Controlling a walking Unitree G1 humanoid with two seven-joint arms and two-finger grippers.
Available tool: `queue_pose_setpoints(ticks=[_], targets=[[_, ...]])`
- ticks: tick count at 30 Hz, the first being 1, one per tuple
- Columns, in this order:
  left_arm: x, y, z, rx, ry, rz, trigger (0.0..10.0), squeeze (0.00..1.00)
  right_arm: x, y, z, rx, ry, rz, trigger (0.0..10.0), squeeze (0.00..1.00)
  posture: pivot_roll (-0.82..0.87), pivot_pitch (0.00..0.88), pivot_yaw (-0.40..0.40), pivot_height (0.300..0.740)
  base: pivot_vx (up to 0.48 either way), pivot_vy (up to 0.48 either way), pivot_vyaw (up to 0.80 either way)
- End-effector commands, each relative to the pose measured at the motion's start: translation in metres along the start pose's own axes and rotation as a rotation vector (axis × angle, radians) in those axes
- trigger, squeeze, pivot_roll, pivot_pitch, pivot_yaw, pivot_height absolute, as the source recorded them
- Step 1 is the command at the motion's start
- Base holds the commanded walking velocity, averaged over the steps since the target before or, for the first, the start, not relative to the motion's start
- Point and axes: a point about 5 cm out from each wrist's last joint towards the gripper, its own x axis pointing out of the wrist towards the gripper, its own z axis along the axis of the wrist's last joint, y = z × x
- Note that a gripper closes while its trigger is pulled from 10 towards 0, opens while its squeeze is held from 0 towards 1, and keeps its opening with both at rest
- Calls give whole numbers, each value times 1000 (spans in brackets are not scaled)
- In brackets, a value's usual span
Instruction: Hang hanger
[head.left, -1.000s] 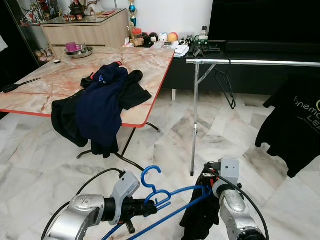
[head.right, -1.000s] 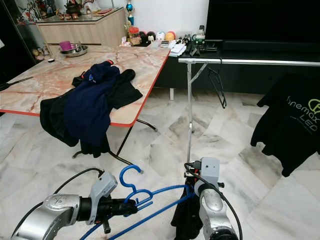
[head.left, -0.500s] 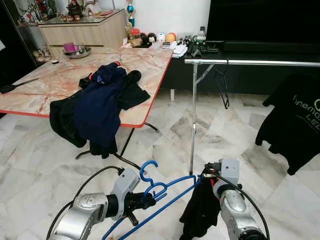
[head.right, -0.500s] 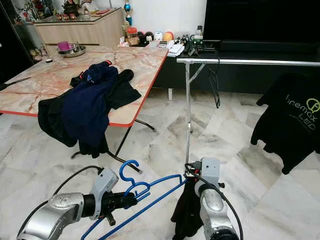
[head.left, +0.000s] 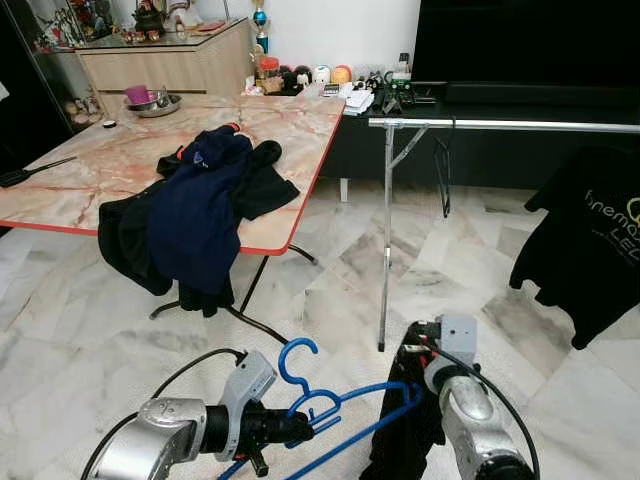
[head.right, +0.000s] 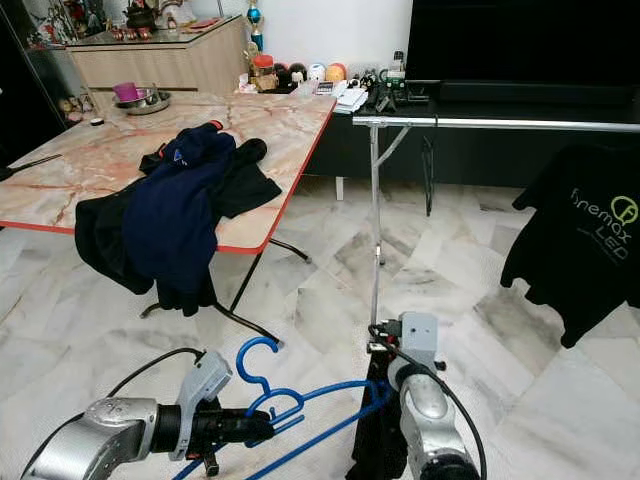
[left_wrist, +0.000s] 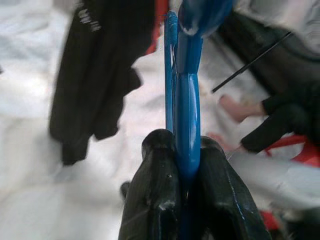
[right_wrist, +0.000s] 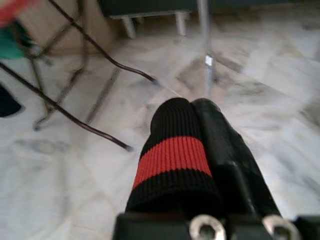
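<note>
About same height now vs 0.5 s ago: blue hanger (head.left: 330, 415) has stayed up w/ both arms. Left gripper (left_wrist: 186, 187) clamped on hanger's neck just below hook, low over marble floor (head.left: 330, 290). Right gripper (right_wrist: 200, 150) pinched on black garment (head.left: 405, 445) w/ red-striped cuff, draped off hanger's far end. Clothes rail (head.left: 500, 125) well apart, black t-shirt (head.left: 590, 240) on it.

Glossy blue plastic hanger (head.left: 335, 405), ribbed knit cuff (right_wrist: 172, 162), polished marble floor (head.left: 330, 290)
</note>
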Motion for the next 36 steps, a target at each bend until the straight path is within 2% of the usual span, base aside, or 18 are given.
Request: queue_pose_setpoints(ticks=[1,6,13,25,29,36], targets=[[-1,2,7,-8,-22,1,10000,0,5,9,13,4,-43,66,10000,0,126,41,31,740,0,0,0],[2,7,14,-7,-60,45,10000,0,4,12,10,4,-31,85,10000,0,126,43,30,740,0,0,0],[1,16,11,22,-23,138,10000,0,1,7,4,4,-18,70,10000,0,124,44,27,740,0,0,0],[0,15,6,25,10,115,10000,0,1,2,5,8,-21,51,10000,0,124,48,25,740,0,0,0],[0,17,-1,36,69,119,10000,0,1,0,5,4,-19,45,10000,0,125,49,23,740,0,0,0],[4,19,-2,23,55,136,10000,0,1,2,6,12,-21,54,10000,0,123,50,22,740,0,0,0]])
